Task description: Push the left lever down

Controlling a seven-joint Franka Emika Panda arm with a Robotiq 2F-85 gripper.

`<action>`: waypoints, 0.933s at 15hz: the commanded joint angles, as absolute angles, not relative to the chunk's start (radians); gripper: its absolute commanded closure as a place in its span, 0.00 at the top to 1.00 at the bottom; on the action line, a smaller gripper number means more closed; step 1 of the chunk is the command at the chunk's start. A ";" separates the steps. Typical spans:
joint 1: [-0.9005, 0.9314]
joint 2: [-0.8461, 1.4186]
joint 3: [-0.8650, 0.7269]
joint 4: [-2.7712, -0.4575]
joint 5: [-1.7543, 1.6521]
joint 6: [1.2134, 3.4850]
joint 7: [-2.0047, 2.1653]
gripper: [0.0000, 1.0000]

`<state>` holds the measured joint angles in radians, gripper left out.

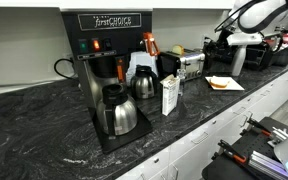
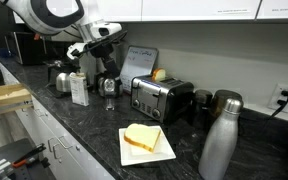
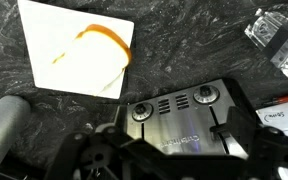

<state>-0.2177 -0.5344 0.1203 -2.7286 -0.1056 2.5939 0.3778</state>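
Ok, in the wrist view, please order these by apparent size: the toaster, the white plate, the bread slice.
1-2. toaster and white plate: they look about alike, and the toaster is partly hidden, so I do not rank them.
3. bread slice: clearly smaller; it lies on the plate.

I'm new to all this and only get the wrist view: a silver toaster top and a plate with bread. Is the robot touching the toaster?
Observer: No. In an exterior view the fingers hang in the air, apart from the toaster.
Operator: What's the grey tube at my lower left?
Observer: A steel bottle, standing upright beside the plate.
Operator: Anything else on that counter?
Observer: A coffee maker farther along, with a carafe on its base.
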 commanded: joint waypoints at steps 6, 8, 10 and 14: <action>-0.249 -0.426 0.207 -2.669 -0.194 2.677 0.437 1.00; -0.273 -0.383 0.229 -2.635 -0.255 2.701 0.471 1.00; -0.283 -0.337 0.237 -2.599 -0.309 2.714 0.497 1.00; -0.276 -0.239 0.225 -2.532 -0.399 2.733 0.549 1.00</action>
<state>-0.2587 -0.3132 0.2134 -2.5854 -0.3368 2.7064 0.5081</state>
